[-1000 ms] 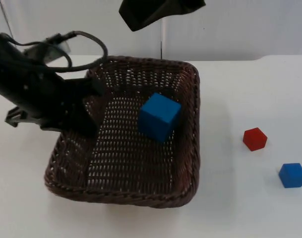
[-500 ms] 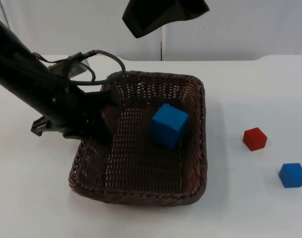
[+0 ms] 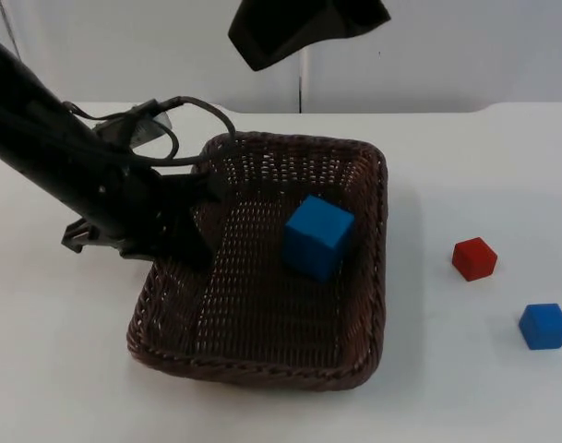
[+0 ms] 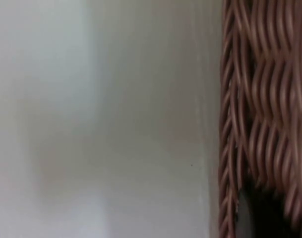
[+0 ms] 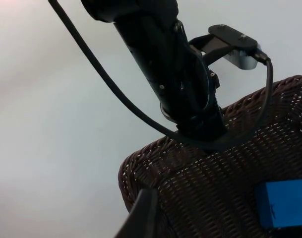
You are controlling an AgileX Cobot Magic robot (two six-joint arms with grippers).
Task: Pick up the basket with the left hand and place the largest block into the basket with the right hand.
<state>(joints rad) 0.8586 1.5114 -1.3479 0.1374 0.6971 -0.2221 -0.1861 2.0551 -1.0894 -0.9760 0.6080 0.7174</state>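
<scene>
A brown wicker basket [image 3: 359,305] sits at the middle of the table in the top view. My left gripper [image 3: 184,242] is shut on its left rim, the arm coming in from the left. The large blue block [image 3: 317,236] lies inside the basket, toward its far right side. My right gripper [image 3: 299,32] hangs high above the basket's far edge, holding nothing. The right wrist view looks down on the left arm [image 5: 175,74], the basket [image 5: 200,198] and the blue block [image 5: 282,203]. The left wrist view has the basket's weave [image 4: 260,99] close up beside white table.
A small red block [image 3: 473,258] and a small blue block [image 3: 544,326] lie on the table right of the basket, well apart from it. The grey wall [image 3: 465,51] closes the table at the back.
The left arm has carried the basket to the right, most of it in the first half second. The blue block went along inside. The right gripper has hardly moved.
</scene>
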